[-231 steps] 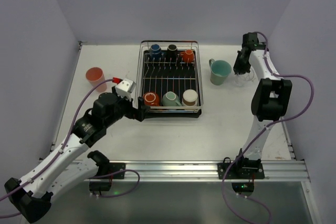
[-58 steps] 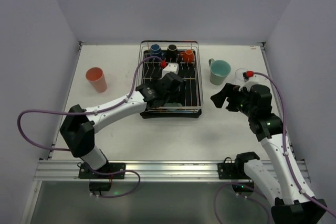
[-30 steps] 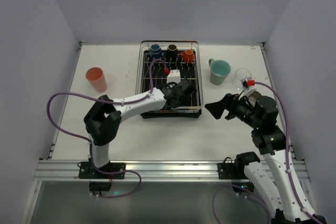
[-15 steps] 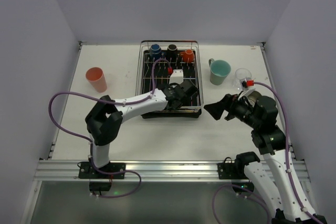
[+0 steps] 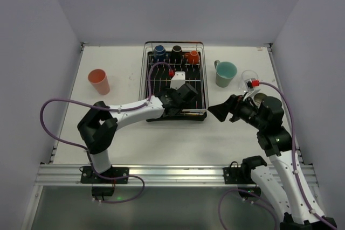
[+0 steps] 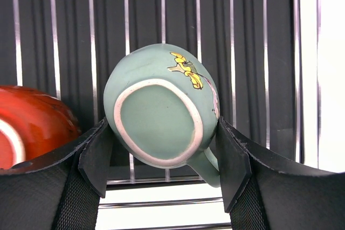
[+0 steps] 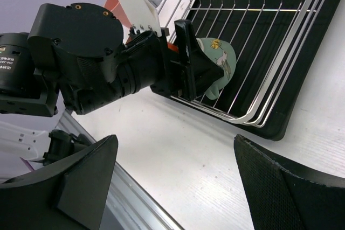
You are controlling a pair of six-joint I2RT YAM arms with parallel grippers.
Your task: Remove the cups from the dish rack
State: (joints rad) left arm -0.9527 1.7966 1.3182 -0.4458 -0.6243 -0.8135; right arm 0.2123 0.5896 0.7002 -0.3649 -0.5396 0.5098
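Teal cup [image 6: 161, 111], upturned and marked with a yellow motif, is clamped between the fingers of the left gripper [image 6: 164, 139] at the near edge of the dish rack [image 6: 267, 52], beside a red cup [image 6: 27, 119]. The right gripper [image 7: 173, 149] is held with fingers spread wide, right of the rack.

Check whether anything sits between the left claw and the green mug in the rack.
Nothing visible does. The left claw has its fingers pressed against both sides of the upturned green mug on the dish rack wires. The red cup lies outside the grip, beside it.
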